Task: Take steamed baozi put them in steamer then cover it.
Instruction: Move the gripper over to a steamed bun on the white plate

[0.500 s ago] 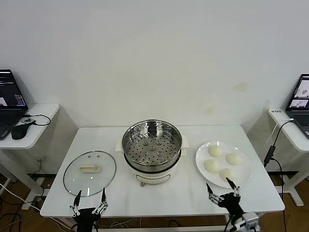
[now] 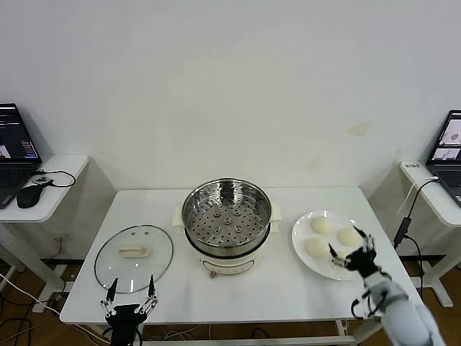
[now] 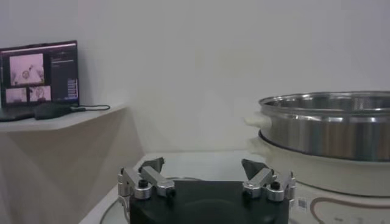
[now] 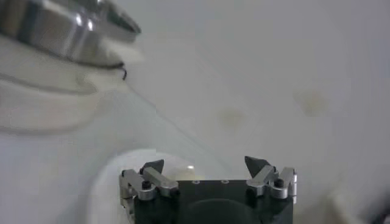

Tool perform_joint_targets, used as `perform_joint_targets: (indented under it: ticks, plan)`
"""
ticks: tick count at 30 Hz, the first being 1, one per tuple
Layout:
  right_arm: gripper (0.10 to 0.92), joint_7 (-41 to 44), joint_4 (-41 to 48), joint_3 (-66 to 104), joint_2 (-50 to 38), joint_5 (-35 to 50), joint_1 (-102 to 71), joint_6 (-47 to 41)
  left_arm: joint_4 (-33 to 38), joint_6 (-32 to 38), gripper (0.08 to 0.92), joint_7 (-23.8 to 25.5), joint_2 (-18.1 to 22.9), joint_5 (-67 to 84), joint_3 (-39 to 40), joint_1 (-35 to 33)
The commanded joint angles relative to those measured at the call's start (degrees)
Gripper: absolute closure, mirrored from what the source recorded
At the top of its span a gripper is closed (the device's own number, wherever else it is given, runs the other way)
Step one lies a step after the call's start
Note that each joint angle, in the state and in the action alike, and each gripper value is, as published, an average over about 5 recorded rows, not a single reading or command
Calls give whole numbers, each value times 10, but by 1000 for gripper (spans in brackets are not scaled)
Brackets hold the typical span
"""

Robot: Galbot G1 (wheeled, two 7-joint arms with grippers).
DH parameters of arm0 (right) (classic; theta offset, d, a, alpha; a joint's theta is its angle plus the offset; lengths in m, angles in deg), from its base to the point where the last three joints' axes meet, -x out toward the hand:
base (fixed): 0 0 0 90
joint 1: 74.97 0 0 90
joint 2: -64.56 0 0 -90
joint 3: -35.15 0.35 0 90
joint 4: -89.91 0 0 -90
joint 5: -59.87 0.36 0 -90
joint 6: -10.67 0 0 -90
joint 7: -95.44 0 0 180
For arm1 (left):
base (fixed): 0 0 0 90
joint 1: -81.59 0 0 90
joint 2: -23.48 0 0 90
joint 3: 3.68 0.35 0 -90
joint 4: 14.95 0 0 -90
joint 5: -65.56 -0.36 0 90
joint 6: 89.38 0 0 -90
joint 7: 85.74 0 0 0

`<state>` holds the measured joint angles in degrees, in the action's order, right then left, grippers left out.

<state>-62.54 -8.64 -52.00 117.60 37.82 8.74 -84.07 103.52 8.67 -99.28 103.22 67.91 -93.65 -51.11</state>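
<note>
Steamer sits mid-frame between cover at lower left and plate at right. You've bare table along frame bottom, btwn grippers.

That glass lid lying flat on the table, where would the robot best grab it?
Probably by the cream handle at the centre of the cover, coming straight down from above. The cover lies flat with its rim against the table, so the raised block-shaped handle is the only part open gripper fingers could close around.

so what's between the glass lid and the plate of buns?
The steamer, open with its perforated tray showing, stands between the glass lid and the plate holding the buns; the head view shows it.
</note>
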Motion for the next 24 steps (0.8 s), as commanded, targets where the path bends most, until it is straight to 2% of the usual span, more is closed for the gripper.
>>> perform_joint_targets:
  ticks: [1, 7, 13, 24]
  plan:
    - [203, 136, 146, -125, -120, -107, 231, 24, -5, 4, 177, 5, 6, -38, -8, 2]
    - [203, 237, 258, -301, -129, -119, 399, 87, -10, 2, 177, 2, 5, -42, -10, 3]
    - [203, 303, 373, -449, -97, -119, 542, 138, -15, 2, 177, -1, 3, -43, -15, 3]
    - [203, 388, 484, -586, -35, -61, 635, 142, -21, -1, 177, -7, 1, -40, -23, 5]
